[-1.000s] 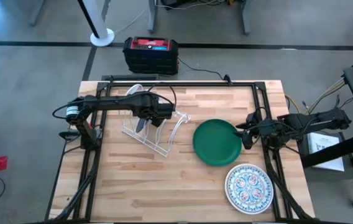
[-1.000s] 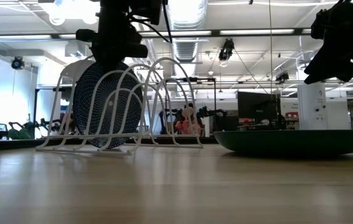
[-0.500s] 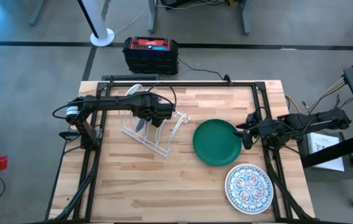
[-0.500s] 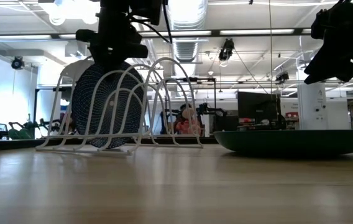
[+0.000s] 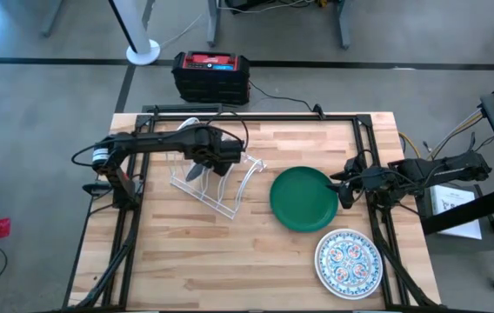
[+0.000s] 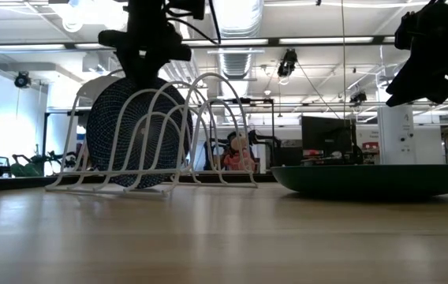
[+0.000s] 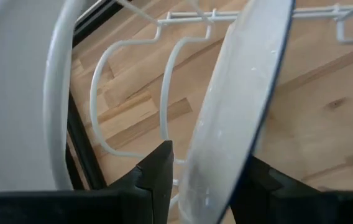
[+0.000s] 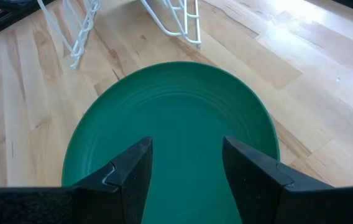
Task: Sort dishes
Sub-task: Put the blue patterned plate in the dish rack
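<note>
The blue plate (image 6: 133,134) stands on edge in the white wire rack (image 5: 216,187), directly under the left claw (image 5: 205,156), whose fingers straddle its rim, parted, apparently letting go. The green plate (image 5: 304,198) lies flat on the bench (image 5: 230,261), just ahead of the right claw (image 5: 344,189), which hangs wide and empty, nearer it than the left. The patterned plate (image 5: 348,263) sits by the bench's corner. No readable writing anywhere.

Four round plates on the wooden table

A dark teal-blue plate (image 6: 133,134) and a white plate (image 7: 12,93) are stood on edge, centre-left; a green plate (image 5: 303,198) is laid flat right of centre; a floral plate (image 5: 347,263) is laid flat, lower right.
</note>
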`<state>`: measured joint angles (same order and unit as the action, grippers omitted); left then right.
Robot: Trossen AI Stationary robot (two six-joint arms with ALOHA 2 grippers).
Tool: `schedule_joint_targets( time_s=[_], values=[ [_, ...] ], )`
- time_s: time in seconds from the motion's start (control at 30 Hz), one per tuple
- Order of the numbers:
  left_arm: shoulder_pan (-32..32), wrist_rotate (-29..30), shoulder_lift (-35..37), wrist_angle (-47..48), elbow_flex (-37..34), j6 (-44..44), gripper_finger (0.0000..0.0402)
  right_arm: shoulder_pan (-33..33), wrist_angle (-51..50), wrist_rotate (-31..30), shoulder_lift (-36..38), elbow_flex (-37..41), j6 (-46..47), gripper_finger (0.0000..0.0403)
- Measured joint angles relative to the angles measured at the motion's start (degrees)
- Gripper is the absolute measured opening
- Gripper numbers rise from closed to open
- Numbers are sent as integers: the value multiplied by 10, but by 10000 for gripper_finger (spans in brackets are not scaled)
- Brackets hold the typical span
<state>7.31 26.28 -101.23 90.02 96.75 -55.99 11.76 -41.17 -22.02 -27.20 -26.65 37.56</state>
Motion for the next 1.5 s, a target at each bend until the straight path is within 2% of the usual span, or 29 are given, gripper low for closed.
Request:
schedule_joint_targets(
  time_s=[0.33, 0.7, 1.5],
  values=[
    [0, 0, 0, 0, 56, 25, 119, 0, 0, 0, 0, 0, 0, 186],
    [0, -18, 0, 0, 56, 32, 119, 0, 0, 0, 0, 0, 0, 186],
    [0, -18, 20, 0, 57, 48, 119, 0, 20, 0, 0, 0, -6, 186]
  ],
)
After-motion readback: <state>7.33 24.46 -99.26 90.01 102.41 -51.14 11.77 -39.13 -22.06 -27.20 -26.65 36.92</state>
